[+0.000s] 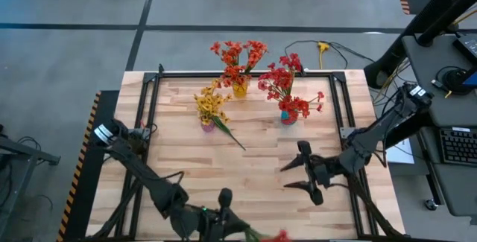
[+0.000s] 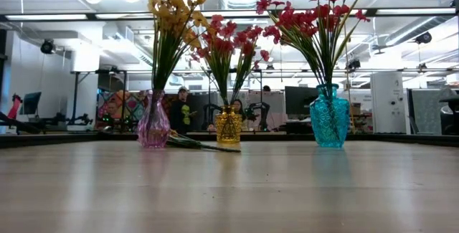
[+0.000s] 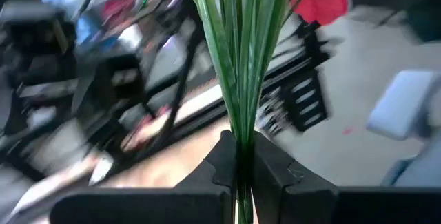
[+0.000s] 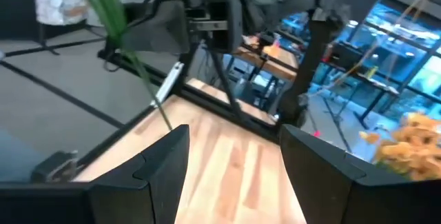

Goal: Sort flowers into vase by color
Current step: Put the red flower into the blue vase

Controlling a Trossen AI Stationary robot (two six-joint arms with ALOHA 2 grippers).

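Two dark fingers (image 3: 238,165) of the left gripper (image 1: 223,214), at the table's near edge, pinch a bundle of thin green stems of a red flower (image 3: 324,0), likely raised so the long stem can clear a vase rim. At the table's far side stand three vases: pink vase (image 2: 153,124) with yellow flowers (image 2: 172,11), yellow vase (image 2: 228,127) with orange-red flowers (image 2: 226,39), teal vase (image 2: 330,117) with red flowers (image 2: 323,7). One green stem (image 1: 229,132) lies beside the pink vase. The right gripper (image 1: 299,176) hovers mid-table, half open and empty.
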